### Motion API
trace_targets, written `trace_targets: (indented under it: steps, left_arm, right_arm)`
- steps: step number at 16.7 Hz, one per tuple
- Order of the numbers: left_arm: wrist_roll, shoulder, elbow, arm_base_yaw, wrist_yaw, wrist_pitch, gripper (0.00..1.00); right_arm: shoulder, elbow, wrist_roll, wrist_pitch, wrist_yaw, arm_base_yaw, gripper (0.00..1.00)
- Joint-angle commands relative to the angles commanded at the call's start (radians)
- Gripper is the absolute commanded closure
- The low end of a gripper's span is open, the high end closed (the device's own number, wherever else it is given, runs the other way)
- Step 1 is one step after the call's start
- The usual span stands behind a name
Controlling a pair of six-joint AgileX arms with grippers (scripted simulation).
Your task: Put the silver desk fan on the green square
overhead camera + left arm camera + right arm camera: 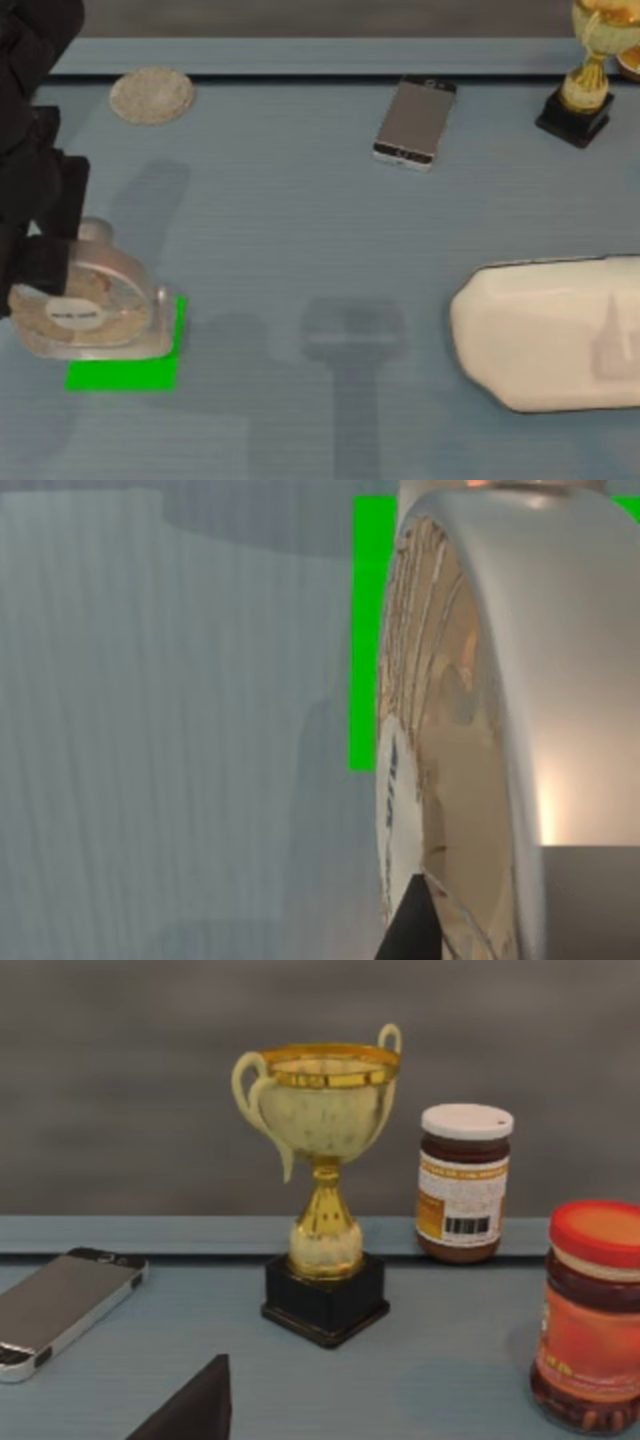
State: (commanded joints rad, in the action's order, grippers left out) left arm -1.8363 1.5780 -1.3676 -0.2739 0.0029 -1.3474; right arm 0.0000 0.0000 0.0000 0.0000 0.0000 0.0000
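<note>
Left gripper (45, 265) fingers clamped on silver desk fan (90, 310), overlapping green square (125, 372); shift inward to centre, lower gently.

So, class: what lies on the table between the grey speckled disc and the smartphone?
Nothing: in the top view, bare table separates the speckled disc from the smartphone.

Your blue-grey tabletop (300, 230) carries a speckled disc (151, 95) and smartphone (414, 121) near its far edge, a trophy (583, 80) and 2 jars (462, 1182) at the far right corner, and the green square (125, 373) near the left edge.
</note>
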Motion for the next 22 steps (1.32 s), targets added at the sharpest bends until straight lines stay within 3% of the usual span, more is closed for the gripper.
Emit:
trace_targets:
  steps: [12, 22]
  left_arm:
    - [0.003, 0.02, 0.118, 0.003, 0.0, 0.137, 1.0]
    - [0.003, 0.02, 0.118, 0.003, 0.0, 0.137, 0.25]
  right_arm:
    - [0.0, 0.0, 0.0, 0.0, 0.0, 0.0, 0.0]
    - [0.0, 0.0, 0.0, 0.0, 0.0, 0.0, 0.0]
